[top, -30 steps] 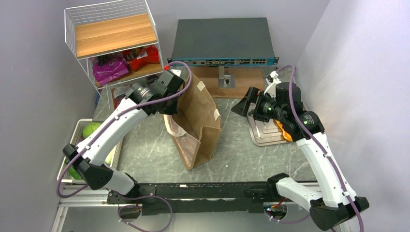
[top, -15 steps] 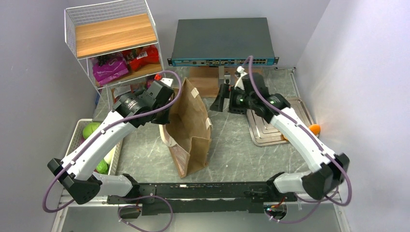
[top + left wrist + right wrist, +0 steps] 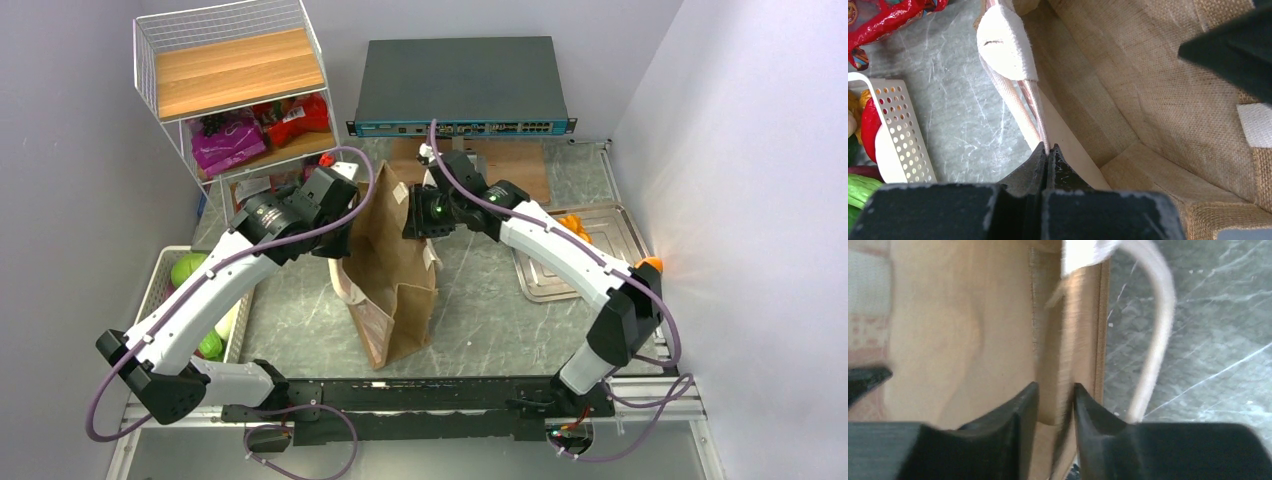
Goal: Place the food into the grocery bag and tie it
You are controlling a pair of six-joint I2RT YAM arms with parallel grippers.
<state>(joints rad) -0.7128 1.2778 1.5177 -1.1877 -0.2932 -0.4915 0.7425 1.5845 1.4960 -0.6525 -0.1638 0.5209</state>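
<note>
The tan grocery bag (image 3: 395, 280) stands upright mid-table with its mouth open. My left gripper (image 3: 345, 232) is shut on the bag's left rim, at the cream handle (image 3: 1007, 47). My right gripper (image 3: 415, 215) is at the opposite rim, its jaws still closing on a fold of the paper wall (image 3: 1055, 365). The bag's inside (image 3: 1148, 100) shows nothing in it. Of the food, purple packets (image 3: 228, 142) and red packets (image 3: 295, 118) lie on the wire shelf, a green cabbage (image 3: 185, 268) sits in the white basket, and an orange carrot (image 3: 572, 222) lies on the metal tray.
A wire shelf rack (image 3: 230, 70) stands at the back left and a dark network switch (image 3: 460, 80) at the back centre. The white perforated basket (image 3: 898, 125) sits left of the bag, a red packet (image 3: 893, 15) beyond it. The metal tray (image 3: 600, 255) lies to the right.
My right arm swung left from the tray to the bag's right rim, and its wide-open jaws began closing on the paper. The left gripper kept its hold, the bag shifting slightly left.
</note>
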